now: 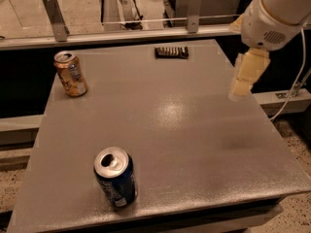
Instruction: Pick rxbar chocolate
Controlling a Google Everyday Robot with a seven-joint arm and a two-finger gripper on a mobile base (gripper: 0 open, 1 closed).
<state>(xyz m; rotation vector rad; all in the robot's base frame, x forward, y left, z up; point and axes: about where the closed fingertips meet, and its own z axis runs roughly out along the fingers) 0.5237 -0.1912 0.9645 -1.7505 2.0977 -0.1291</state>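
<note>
Dark-wrapped, the rxbar chocolate point(171, 52) is laid at upper centre on the surface point(170, 130), while the end effector point(240, 89) is seen at upper right, its state not discernible.

The arm point(278, 12) is showing a rounded white casing with a small dotted grille; the pale cream tool point(240, 88) is hanging over the counter's point(165, 130) right side.

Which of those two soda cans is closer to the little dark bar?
The orange-gold can, far left on the table, toward the back like the rxbar chocolate; the blue can stands near the front edge. The gripper hangs over the right side.
</note>
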